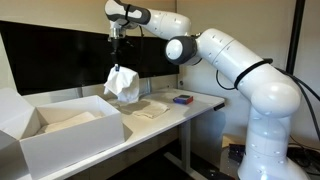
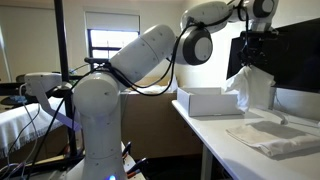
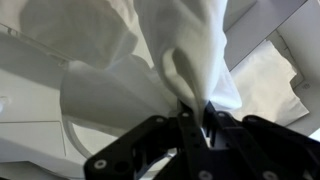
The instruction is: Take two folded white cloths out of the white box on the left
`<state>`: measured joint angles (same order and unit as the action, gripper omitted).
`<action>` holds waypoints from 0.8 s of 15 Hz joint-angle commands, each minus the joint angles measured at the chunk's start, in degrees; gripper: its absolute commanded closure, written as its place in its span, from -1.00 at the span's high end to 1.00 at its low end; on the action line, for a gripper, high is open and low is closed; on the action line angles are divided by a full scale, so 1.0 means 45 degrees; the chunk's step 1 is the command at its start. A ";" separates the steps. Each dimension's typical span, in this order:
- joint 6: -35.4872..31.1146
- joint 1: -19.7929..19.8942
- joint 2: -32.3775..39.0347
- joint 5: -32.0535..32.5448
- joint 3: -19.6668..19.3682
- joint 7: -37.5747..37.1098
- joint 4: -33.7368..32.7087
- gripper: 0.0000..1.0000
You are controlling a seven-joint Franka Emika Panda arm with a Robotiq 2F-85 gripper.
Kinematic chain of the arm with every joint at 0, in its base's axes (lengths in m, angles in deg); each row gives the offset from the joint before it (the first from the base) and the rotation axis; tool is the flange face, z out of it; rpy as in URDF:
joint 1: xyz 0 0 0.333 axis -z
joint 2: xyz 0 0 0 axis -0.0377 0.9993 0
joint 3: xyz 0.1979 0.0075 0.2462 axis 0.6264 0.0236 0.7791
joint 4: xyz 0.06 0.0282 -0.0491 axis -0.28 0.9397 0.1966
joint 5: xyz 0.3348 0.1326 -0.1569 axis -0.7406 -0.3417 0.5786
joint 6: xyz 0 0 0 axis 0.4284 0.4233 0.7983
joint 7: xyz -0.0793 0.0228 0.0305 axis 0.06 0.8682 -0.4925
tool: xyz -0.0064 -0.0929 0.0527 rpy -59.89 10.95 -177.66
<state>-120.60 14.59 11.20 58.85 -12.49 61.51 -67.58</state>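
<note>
A white cloth (image 1: 123,83) hangs in the air above the table, pinched at its top by my gripper (image 1: 119,62), which is shut on it. In an exterior view the same cloth (image 2: 252,85) dangles below the gripper (image 2: 252,60), between the box and the dark screen. The wrist view shows the fabric (image 3: 150,70) bunched between the black fingers (image 3: 150,145). Another folded white cloth (image 1: 150,108) lies flat on the table to the right of the white box (image 1: 60,135); it also shows near the table's front (image 2: 270,135). More white fabric (image 1: 68,120) lies inside the box.
A small blue and red flat object (image 1: 182,99) lies at the table's right end. A dark screen (image 1: 60,50) stands behind the table. The box (image 2: 205,100) has a raised flap (image 1: 15,110) on its left side. A second table with cables (image 2: 25,110) stands beyond the robot's base.
</note>
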 commanded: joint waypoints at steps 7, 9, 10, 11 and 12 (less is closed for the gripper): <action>0.0296 -0.0224 -0.0329 0.0019 -0.0066 0.0474 0.0016 -0.86; 0.0260 -0.0326 -0.0305 0.0018 -0.0052 0.0652 0.0013 -0.87; 0.0305 -0.0381 -0.0293 0.0058 -0.0066 0.0830 0.0038 -0.88; 0.0109 -0.0362 -0.0160 -0.0062 -0.0070 0.0292 0.0059 -0.88; 0.0108 -0.0396 -0.0150 -0.0060 -0.0068 0.0308 0.0061 -0.72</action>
<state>-119.88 12.90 10.94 58.86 -12.48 62.94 -67.96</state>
